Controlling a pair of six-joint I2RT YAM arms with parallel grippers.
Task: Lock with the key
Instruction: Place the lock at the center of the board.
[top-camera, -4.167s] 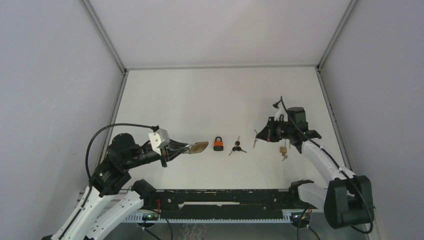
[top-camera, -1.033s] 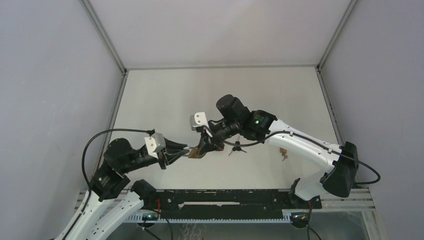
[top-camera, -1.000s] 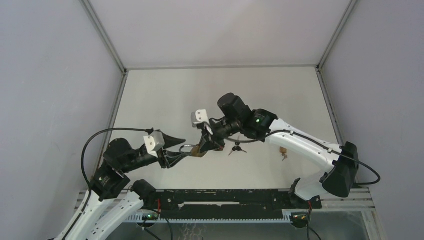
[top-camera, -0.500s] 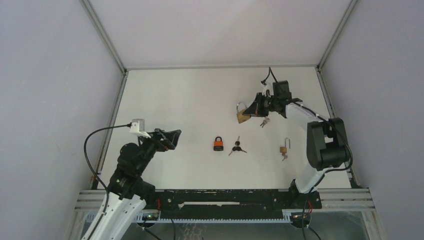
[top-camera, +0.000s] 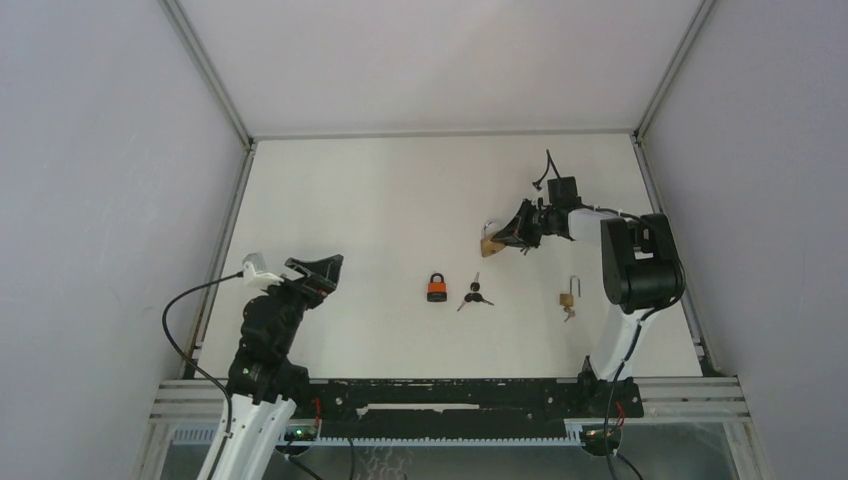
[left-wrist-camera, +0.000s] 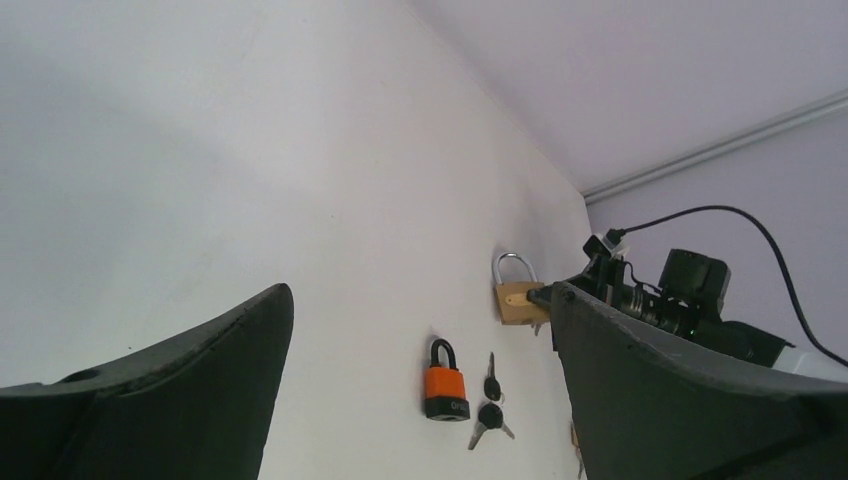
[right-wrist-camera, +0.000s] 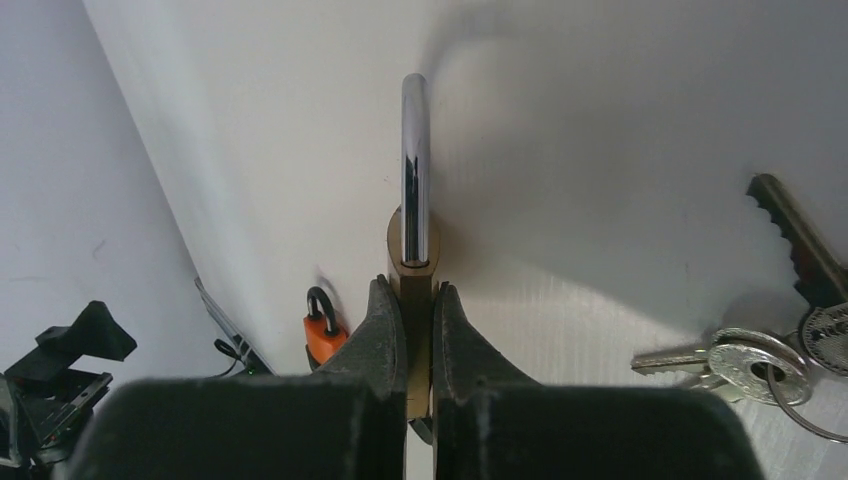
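Low at the white counter (top-camera: 400, 200): right hand (right-wrist-camera: 418, 292) shut tight on the flat faces of the brass padlock with steel shackle (right-wrist-camera: 413, 272), left hand (left-wrist-camera: 420, 295) gaping wide, holding nothing. Probably dense, rigid and slick, so best pinched by the body, leaving the keyhole end free. Cannot see that keyhole behind the fingers; silver ringed keys (right-wrist-camera: 745, 360) lying just right of the hand.

Identified as a robotics lab test cell: white table (top-camera: 400, 190) enclosed by plain grey wall panels (top-camera: 100, 200), aluminium framing (top-camera: 206, 72), robot arms (top-camera: 628, 262) bolted to a black rail (top-camera: 450, 392).
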